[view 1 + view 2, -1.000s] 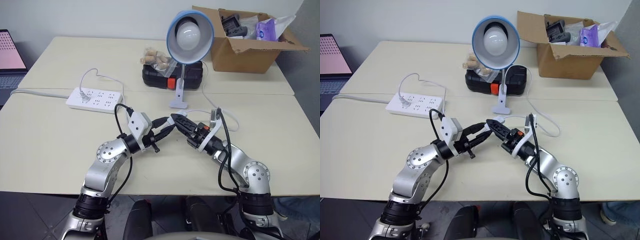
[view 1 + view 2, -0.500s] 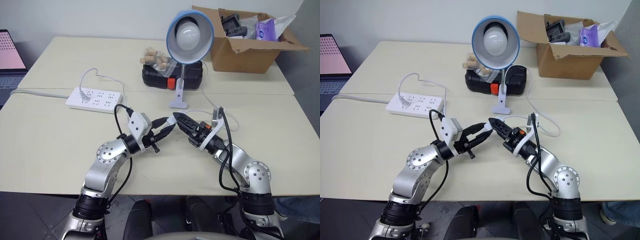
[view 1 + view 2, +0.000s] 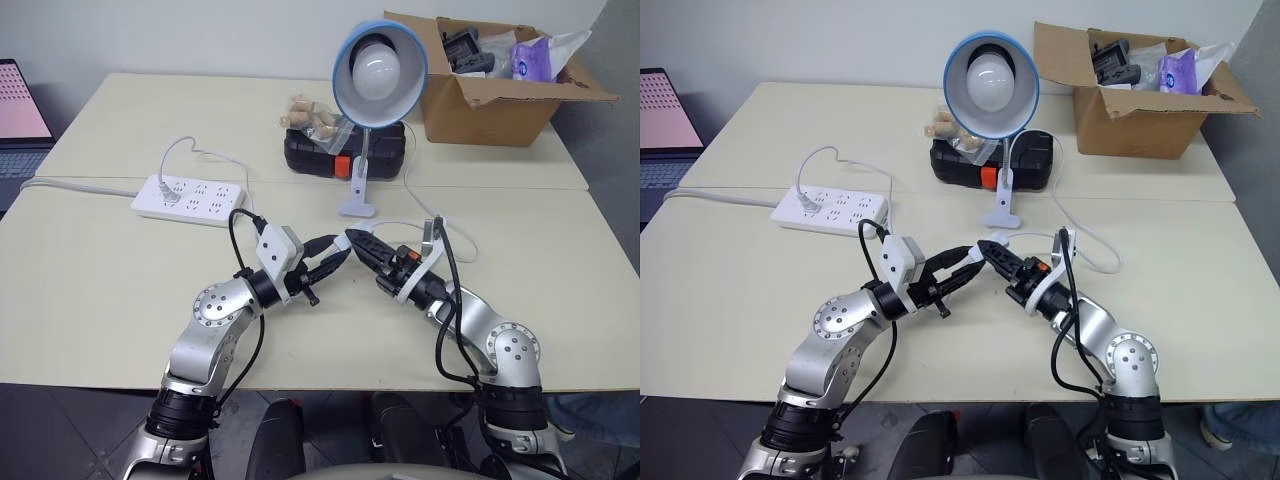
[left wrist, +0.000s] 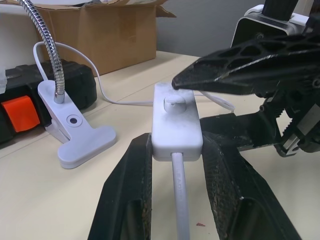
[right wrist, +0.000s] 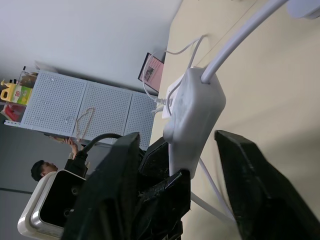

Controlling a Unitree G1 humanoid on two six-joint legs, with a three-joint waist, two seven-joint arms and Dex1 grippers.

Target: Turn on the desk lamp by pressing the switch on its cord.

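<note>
— Since a second ago, what moved?
— Right tool (image 3: 352, 237) has edged in toward the left tool (image 3: 339, 253); everything else on the worktop (image 3: 100, 290) kept its place.
— Head view?
— Pale cream worktop, two slabs butted together. The desk lamp (image 3: 378, 72) stands at the seam, with a black case (image 3: 340, 150) behind it, a cardboard box (image 3: 490, 100) at the far right, a power strip (image 3: 190, 196) to the left and a laptop (image 3: 20, 115) at the left edge. Both tools meet above the near slab.
— Left wrist view?
— Left tool is clamped on the switch (image 4: 176, 122), the cord (image 4: 180, 200) running between its fingers. The right tool's upper finger tip rests at the switch's button.
— Right wrist view?
— The switch sits between the right tool's two fingers (image 5: 250, 185), which stand apart. Beyond are a pegboard wall (image 5: 85, 112) and a person (image 5: 42, 169).
</note>
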